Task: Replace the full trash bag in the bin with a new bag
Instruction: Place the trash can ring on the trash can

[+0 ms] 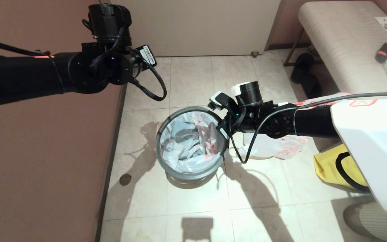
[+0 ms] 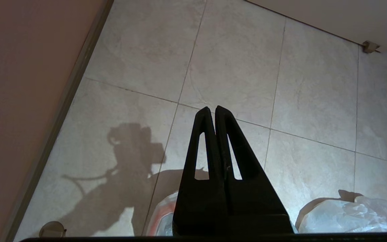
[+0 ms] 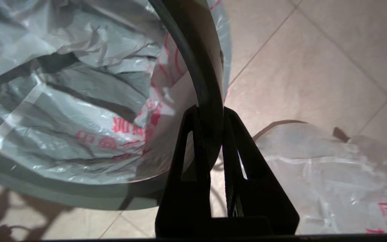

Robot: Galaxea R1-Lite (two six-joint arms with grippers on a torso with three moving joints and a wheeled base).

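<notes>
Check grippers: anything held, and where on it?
Right gripper pinches the grey hoop on the bin's rim, over the bag edge. Left gripper shut, empty.

The left arm reaches across the upper left of the head view, its left gripper (image 2: 212, 111) pressed shut. The right gripper (image 3: 210, 112) at frame centre pinches a thin rim.

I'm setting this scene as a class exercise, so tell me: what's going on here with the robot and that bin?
The right gripper has its jaws shut on the grey hoop at the rim of the bin, which is lined with the old bag. The new bag lies on the floor beside the bin, near a yellow fabric bag. The left gripper hangs away from the bin, jaws shut and empty.
</notes>
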